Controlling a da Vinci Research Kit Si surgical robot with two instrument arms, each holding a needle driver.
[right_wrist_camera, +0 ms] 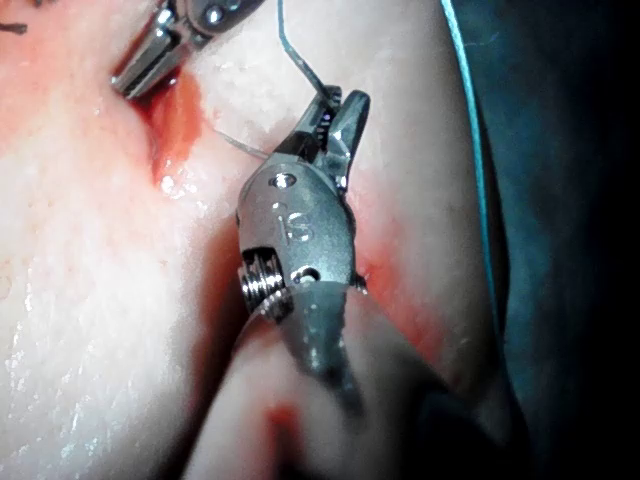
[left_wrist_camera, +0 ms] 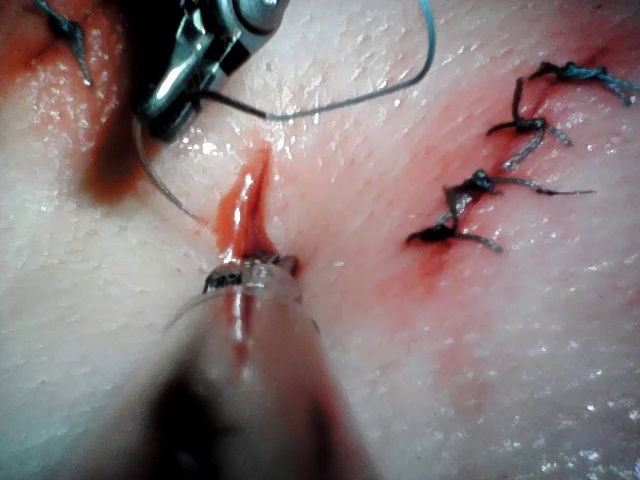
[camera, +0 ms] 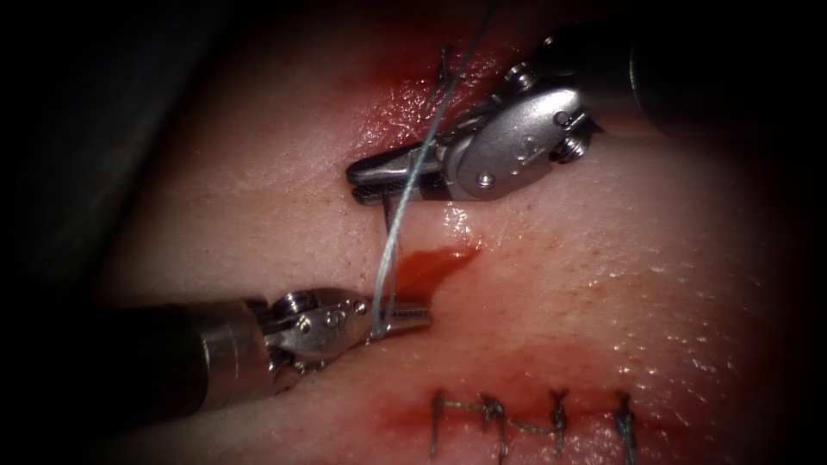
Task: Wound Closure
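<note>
The right tool lies across the tissue above the open, red-filled cut. Its jaws are shut on the tail end of the thin curved needle. The needle arcs down just left of the cut, above the surface, to the cut's edge, short of the left tool, whose jaws do not hold it. Blue thread runs from the right jaws up and away. In the left wrist view the needle curves from the right tool toward the cut. The right wrist view shows the right jaws with thread entering them.
A row of tied stitches closes a cut near the front edge, also seen as stitches in the left wrist view. Another knot sits behind the right tool. Red fluid stains the tissue there.
</note>
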